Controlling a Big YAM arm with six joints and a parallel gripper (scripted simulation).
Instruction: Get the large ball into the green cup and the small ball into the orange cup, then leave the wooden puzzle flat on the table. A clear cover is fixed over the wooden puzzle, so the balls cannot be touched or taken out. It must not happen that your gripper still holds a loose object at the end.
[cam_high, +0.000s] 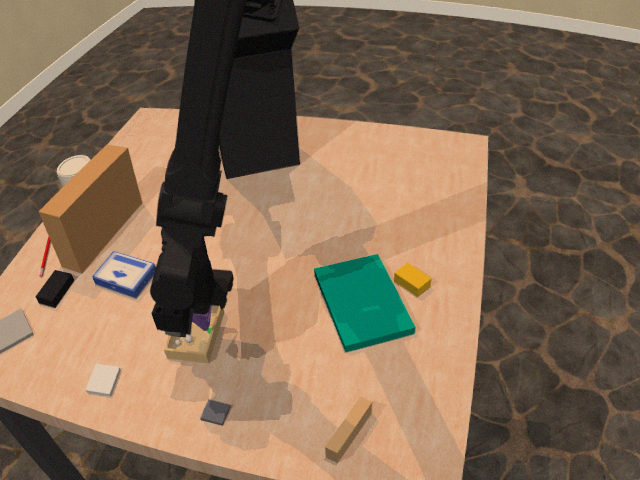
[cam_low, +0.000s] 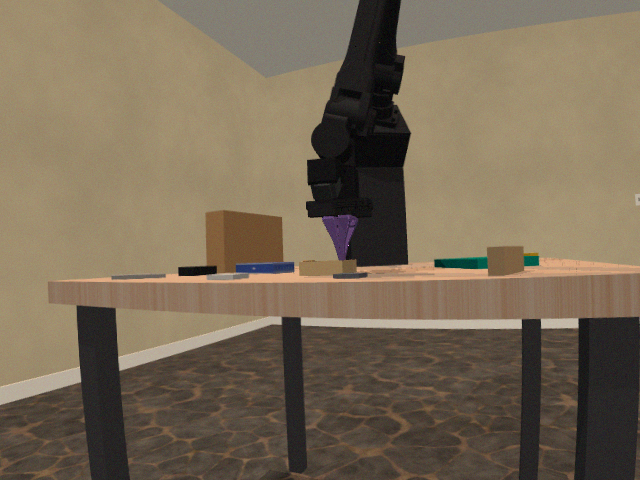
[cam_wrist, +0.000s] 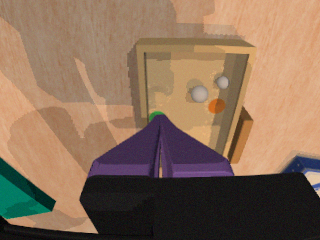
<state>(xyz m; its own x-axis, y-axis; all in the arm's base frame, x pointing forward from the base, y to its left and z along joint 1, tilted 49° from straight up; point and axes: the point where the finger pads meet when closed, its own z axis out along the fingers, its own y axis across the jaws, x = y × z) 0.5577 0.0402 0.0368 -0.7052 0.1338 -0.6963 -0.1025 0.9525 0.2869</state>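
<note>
Under the gripper (cam_high: 202, 330) (cam_low: 342, 258) (cam_wrist: 160, 121), fingers closed on nothing: puzzle (cam_high: 187, 356) (cam_low: 327, 268) (cam_wrist: 141, 82), flat on table (cam_high: 289, 382) (cam_low: 341, 299) (cam_wrist: 280, 65). Wrist view, left to right: green cup (cam_wrist: 156, 115) by the fingertips, large ball (cam_wrist: 199, 93), orange cup (cam_wrist: 216, 106), small ball (cam_wrist: 222, 82). Both balls outside cups.

Room type: plain indoor rm., exact use can't be told. Beige, mottled walls (cam_high: 31, 56) (cam_low: 516, 155) are meeting a white, straight baseboard (cam_high: 465, 15) (cam_low: 217, 335) and grey, flat ceiling (cam_low: 289, 36). Dark brown, irregular stone-pattern flr. (cam_high: 558, 258) (cam_low: 217, 413) is running under a light wood-grain, flat-topped tbl. (cam_high: 413, 170) (cam_low: 361, 299) (cam_wrist: 280, 30) w/ black, straight legs (cam_high: 38, 444) (cam_low: 100, 382).
</note>
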